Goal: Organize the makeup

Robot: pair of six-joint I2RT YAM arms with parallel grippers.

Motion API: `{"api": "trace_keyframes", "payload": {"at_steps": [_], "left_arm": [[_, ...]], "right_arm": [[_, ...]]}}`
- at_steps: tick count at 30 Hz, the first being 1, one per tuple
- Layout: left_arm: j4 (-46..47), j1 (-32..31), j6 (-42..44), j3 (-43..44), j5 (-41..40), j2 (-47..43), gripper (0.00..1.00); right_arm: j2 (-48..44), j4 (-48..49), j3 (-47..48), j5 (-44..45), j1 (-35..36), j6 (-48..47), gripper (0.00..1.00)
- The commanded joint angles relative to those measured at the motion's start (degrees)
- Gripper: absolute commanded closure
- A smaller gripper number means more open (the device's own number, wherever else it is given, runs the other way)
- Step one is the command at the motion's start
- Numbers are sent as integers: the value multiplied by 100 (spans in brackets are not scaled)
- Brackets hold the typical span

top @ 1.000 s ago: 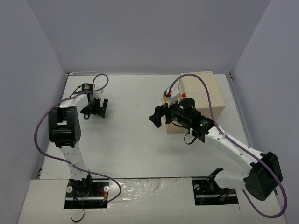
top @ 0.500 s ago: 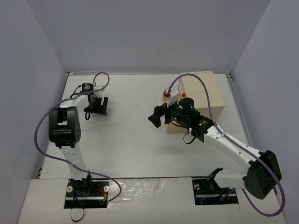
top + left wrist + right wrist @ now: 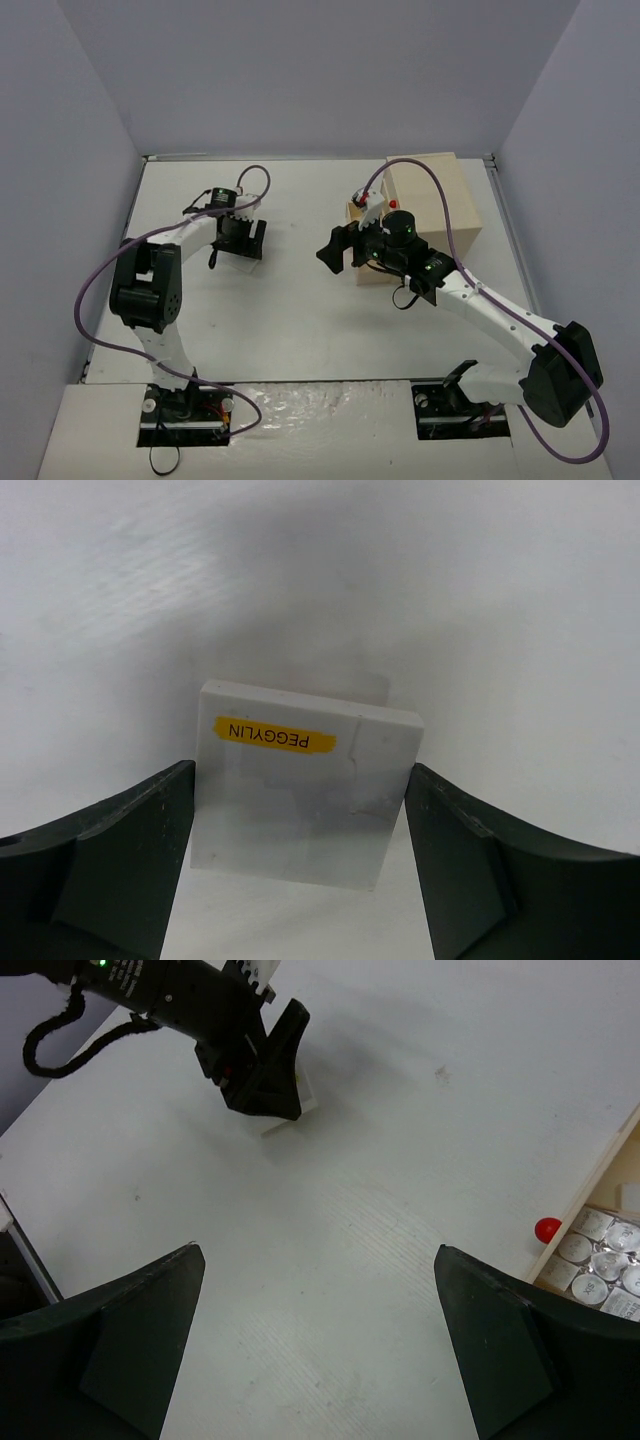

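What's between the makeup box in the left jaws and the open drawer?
The right gripper, jaws open, hangs above the table between the makeup box and the drawer, close in front of the drawer. Nothing else visible stands on that path.

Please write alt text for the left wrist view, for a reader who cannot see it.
A white square makeup box with a yellow label reading PEGGYLIN sits between the two dark fingers of the left gripper, which touch its two side edges. Behind it is a plain white table.
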Motion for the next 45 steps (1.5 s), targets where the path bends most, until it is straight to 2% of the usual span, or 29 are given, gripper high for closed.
{"api": "trace_keyframes", "payload": {"at_steps": [1,11,19,30,37,41,45], "left_arm": [[367,-480,-193,-146,116,-1202,55],[818,-1352,189,-705,544,-2968,55],[1357,-1934,376,-1109,827,-3844,54],[1480,-2293,607,-933,862,-3961,54],[1612,-2314,693,-909,883,-3853,54],[1668,-2306,675,-883,927,-3817,54],[1708,-2314,684,-866,961,-3784,54]], "right_arm": [[23,65,456,174,-66,441,4],[299,-551,1260,-89,-219,1346,9],[705,-552,1753,-387,-189,1600,19],[1272,-513,1990,-638,136,1664,27],[1403,-472,2051,-796,300,1622,36],[1456,-450,1995,-870,336,1639,48],[1489,-394,1955,-961,361,1588,74]]}}
